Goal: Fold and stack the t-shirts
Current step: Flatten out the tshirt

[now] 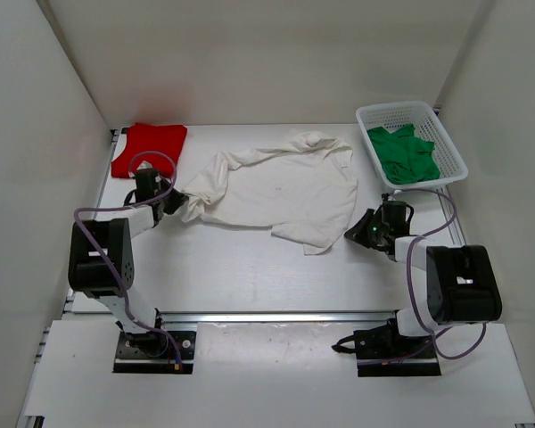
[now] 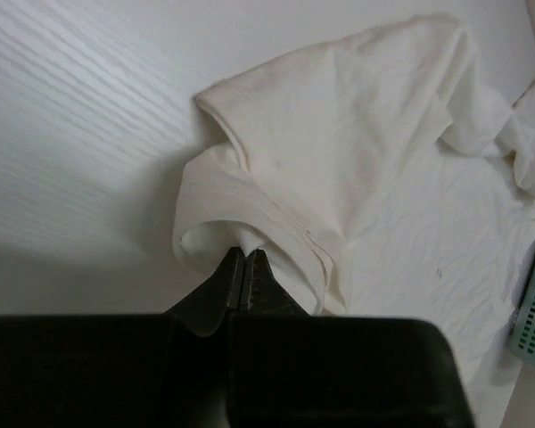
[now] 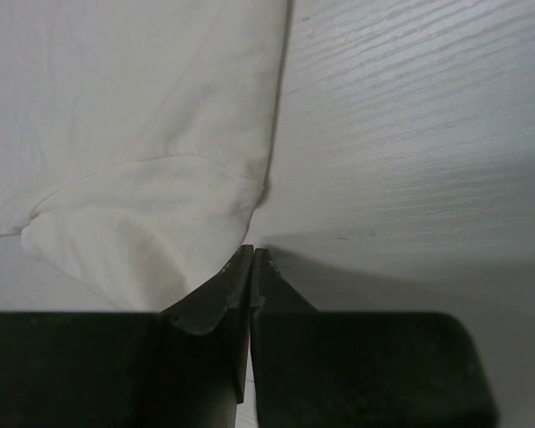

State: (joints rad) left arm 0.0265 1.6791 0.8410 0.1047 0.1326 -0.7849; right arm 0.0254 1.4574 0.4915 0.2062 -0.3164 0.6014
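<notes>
White walls box in the pale table (image 1: 250, 276) I'm working over, and by my reckoning the job is about a third done. The red t-shirt (image 1: 149, 147) lies folded into a neat block at the far left corner, ready to start the stack. The white t-shirt (image 1: 285, 187) is spread loosely across the middle, rumpled, with one sleeve bunched at its left end, so its folding has barely begun. My left gripper (image 2: 242, 263) sits at that left end with its fingers pressed together on a fold of the white cloth. My right gripper (image 3: 251, 259) is at the shirt's near right edge, also pressed together. Its tips touch the hem, but I can't tell that any fabric is caught between them. At the far right, the white mesh basket (image 1: 455, 160) holds the green t-shirt (image 1: 407, 153), crumpled and untouched. That leaves two shirts to fold and add to the stack.
</notes>
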